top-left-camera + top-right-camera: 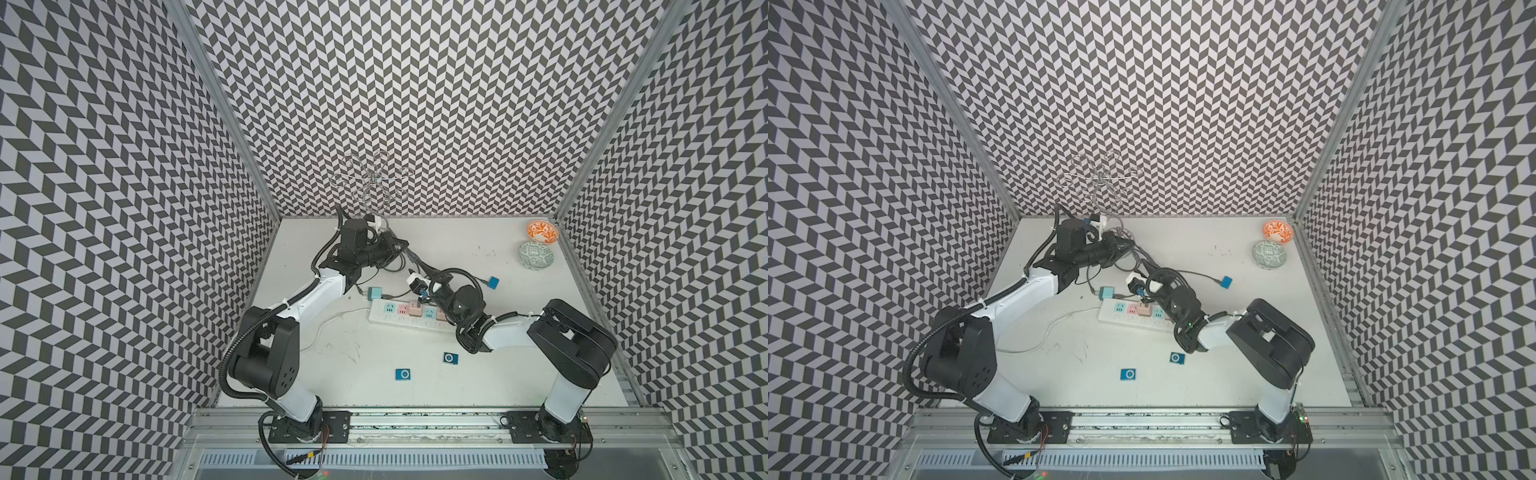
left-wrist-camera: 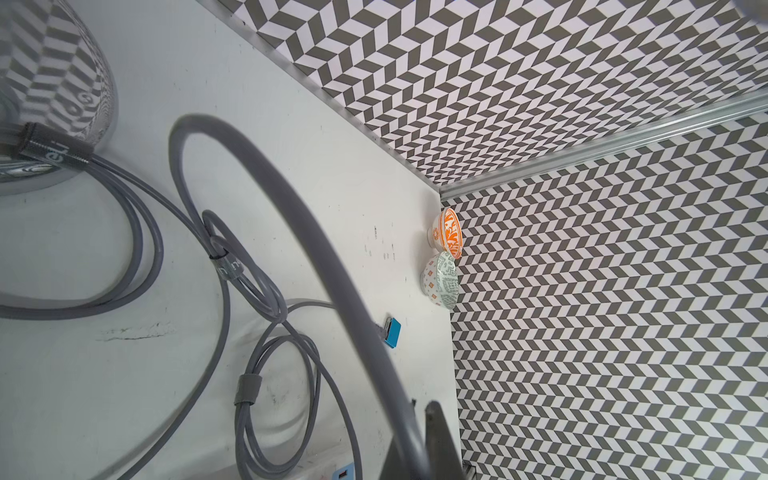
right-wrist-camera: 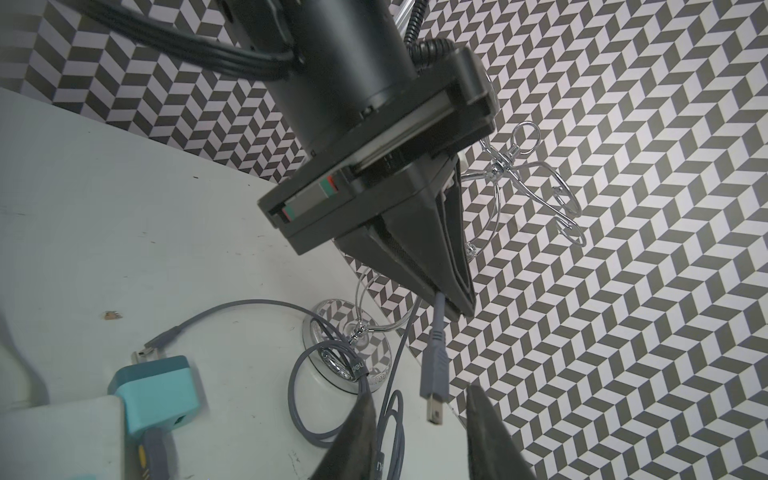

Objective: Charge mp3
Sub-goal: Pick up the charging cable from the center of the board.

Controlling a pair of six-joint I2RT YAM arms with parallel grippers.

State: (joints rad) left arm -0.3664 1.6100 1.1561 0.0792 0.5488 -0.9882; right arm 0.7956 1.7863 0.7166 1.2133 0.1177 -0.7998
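left claw (image 3: 456, 305) pinches grey cable (image 3: 439, 320); its mini-usb plug (image 3: 434, 376) hangs between spread right claw (image 3: 417, 419). two loose flat blue square mp3s lie near power strip (image 1: 384, 319).

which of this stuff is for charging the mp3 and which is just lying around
For the job:
- grey cable, clamped in left gripper
- right gripper, open around its plug
- two loose mp3 players
- cabled mp3 player
- teal charger
- power strip

Lying about:
- orange bowl
- green bowl
- chrome wire stand
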